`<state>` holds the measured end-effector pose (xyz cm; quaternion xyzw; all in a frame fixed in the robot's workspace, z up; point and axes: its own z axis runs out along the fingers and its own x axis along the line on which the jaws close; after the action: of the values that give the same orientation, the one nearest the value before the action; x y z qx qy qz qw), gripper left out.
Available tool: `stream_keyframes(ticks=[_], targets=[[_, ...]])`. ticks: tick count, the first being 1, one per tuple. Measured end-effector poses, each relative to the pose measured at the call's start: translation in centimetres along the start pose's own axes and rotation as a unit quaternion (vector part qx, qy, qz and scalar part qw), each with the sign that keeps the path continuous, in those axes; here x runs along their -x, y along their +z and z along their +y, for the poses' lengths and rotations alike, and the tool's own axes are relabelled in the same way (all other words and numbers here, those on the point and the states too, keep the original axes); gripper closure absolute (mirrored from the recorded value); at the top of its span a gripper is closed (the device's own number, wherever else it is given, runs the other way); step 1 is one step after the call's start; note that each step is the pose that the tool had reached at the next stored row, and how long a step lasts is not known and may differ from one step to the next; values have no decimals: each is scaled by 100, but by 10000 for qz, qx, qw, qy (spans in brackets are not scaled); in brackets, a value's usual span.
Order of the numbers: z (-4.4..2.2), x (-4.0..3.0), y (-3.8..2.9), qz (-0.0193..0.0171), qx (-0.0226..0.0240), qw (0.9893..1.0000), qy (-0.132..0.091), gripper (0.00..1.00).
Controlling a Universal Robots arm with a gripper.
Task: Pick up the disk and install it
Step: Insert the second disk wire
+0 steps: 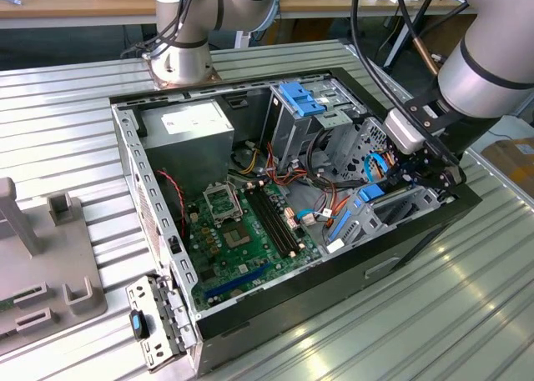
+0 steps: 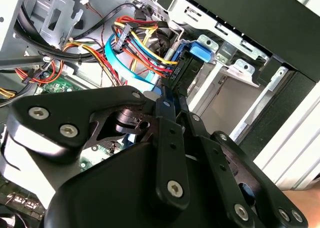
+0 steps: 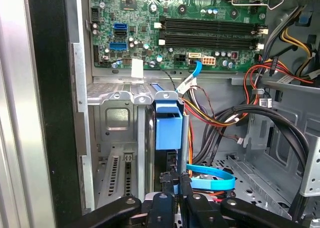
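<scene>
The disk (image 3: 167,125) stands on edge in a metal drive bay (image 3: 117,113) near the case wall, its bright blue carrier uppermost. In the second wrist view the blue carrier of the disk (image 2: 199,52) tops a dark body, just beyond the black fingers. My gripper (image 3: 175,185) sits right at the disk's near edge, its fingers close together with the blue carrier beyond them. In the exterior view the gripper (image 1: 415,179) reaches down into the open computer case at the exterior view's right, just above the disk (image 1: 369,193).
The green motherboard (image 1: 242,231) covers the case floor, with a power supply (image 1: 196,127) at the back. An upright metal cage with a light-blue bracket (image 1: 300,97) stands behind the bay. Red, yellow and black cable bundles (image 3: 220,118) and a blue flat cable (image 3: 210,178) crowd the gripper's side. A grey fixture (image 1: 42,248) lies outside the case.
</scene>
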<state>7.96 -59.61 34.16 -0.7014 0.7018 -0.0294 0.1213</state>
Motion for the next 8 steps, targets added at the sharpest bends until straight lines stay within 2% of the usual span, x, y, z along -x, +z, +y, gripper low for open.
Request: stream_keyframes(ticks=[8], targets=[[45, 1, -10, 4, -2, 10000, 16, 84]])
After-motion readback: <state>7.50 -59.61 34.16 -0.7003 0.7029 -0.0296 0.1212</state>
